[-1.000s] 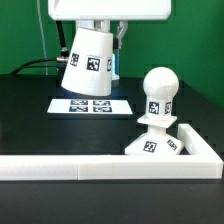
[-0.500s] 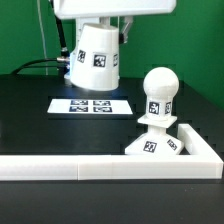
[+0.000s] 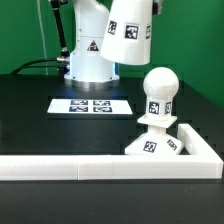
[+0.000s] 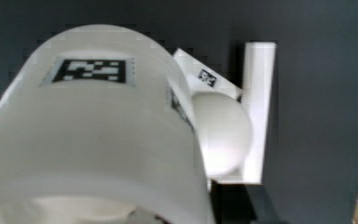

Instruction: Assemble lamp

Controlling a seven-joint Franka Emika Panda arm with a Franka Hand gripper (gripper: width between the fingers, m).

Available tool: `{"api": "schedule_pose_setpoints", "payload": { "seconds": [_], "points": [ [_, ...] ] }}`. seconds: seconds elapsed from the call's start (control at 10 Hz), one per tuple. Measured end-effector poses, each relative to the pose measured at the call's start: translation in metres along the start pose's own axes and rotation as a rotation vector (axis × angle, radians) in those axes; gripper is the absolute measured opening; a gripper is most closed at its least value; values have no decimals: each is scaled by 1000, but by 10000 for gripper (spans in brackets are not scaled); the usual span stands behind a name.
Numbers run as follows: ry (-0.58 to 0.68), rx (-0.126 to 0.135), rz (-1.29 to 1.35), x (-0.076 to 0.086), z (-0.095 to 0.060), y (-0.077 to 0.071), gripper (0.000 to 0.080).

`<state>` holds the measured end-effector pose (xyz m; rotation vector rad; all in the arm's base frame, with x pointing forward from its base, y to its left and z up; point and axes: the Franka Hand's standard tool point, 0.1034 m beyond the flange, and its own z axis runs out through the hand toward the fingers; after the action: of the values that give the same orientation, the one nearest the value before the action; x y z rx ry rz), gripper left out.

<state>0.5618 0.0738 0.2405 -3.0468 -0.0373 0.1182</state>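
While one bulb [image 3: 160, 92] stands on one base [image 3: 152, 147], the end effector, one finger seen, apparently carries one shade [image 3: 131, 32].

arm: white Franka arm [image 3: 88, 45] rises at the rear of the exterior view, upper links cut off by the frame edge | wrist: raised high, reaching toward the exterior view's right | gripper: one finger visible beside the tilted white tapered plastic lamp shade [image 3: 132, 30] it carries aloft | jaws: not visible in the wrist view
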Motion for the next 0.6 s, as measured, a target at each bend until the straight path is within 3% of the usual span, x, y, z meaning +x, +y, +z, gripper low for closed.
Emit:
{"api": "schedule_pose_setpoints", "payload": {
  "seconds": [0.2,0.5,0.6],
  "points": [
    [34,4,14,24,5,-14,44],
    [7,1,78,42,32,-39,44],
    [-5,-1,75,42,36,-40,44]
  ]
}}
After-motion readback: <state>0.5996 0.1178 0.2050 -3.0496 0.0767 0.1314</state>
